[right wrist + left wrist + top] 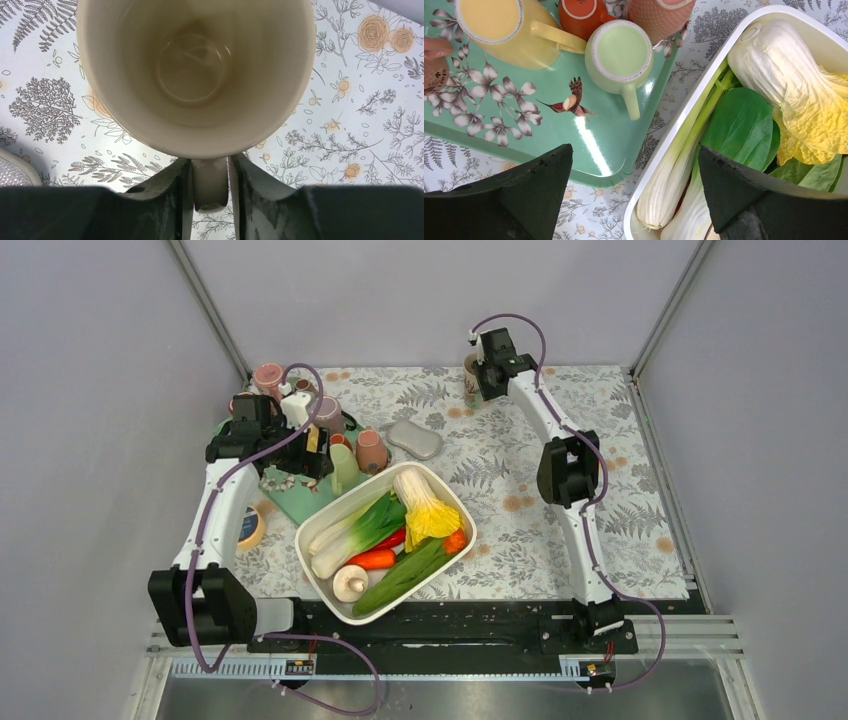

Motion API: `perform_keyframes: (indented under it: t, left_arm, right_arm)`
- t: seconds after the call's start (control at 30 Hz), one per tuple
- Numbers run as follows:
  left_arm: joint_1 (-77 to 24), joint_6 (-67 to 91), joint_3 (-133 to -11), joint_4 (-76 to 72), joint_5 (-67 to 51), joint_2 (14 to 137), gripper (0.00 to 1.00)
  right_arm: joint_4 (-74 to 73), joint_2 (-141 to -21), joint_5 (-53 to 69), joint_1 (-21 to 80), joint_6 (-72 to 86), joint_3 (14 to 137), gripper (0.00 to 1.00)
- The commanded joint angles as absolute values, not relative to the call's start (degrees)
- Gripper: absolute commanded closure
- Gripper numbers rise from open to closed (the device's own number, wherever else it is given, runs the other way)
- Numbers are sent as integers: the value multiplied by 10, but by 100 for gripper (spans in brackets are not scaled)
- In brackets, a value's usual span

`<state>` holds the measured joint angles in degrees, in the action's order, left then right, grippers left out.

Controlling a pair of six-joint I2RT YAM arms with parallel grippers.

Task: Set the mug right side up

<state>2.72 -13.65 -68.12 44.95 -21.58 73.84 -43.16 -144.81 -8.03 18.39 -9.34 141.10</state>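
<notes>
The cream mug (195,65) stands upright on the floral cloth, its empty mouth facing my right wrist camera. In the top view the mug (468,378) is at the far middle of the table. My right gripper (211,187) is opening around the mug's handle (211,175), one finger on each side; in the top view the right gripper (482,378) is just beside the mug. My left gripper (634,200) is open and empty, above the corner of the green tray (549,135) and the basin's rim (684,115); the top view shows the left gripper (315,455) there.
The green tray holds a yellow mug (494,25), a pale green mug (621,52), an orange cup (584,15) and a pink speckled cup (659,15). A white basin (303,540) of toy vegetables sits at centre front. A grey pad (415,440) and a tape roll (250,528) lie on the cloth.
</notes>
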Motion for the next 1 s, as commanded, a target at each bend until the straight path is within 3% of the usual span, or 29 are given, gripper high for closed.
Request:
perform_keyframes:
  t: [0.0, 0.17, 0.3, 0.4, 0.63, 0.97]
  left_arm:
    - [28, -149, -687, 440, -213, 745, 1]
    - [27, -156, -711, 446, -211, 772, 1]
    - [19, -160, -748, 464, -176, 807, 3]
    - [7, -158, -750, 473, -144, 828, 11]
    - [-21, -134, -699, 404, -104, 864, 27]
    - [-33, -105, -691, 339, -99, 933, 45]
  right_arm:
    - [-424, -1448, -82, 179, -106, 1448, 58]
    - [-424, -1411, -73, 179, -112, 1421, 28]
    - [-425, -1350, -67, 179, -119, 1372, 12]
    - [-435, -1299, -72, 179, -122, 1330, 1]
    - [-427, -1153, -73, 179, -106, 1183, 1]
    - [-303, -953, -25, 179, -75, 915, 1]
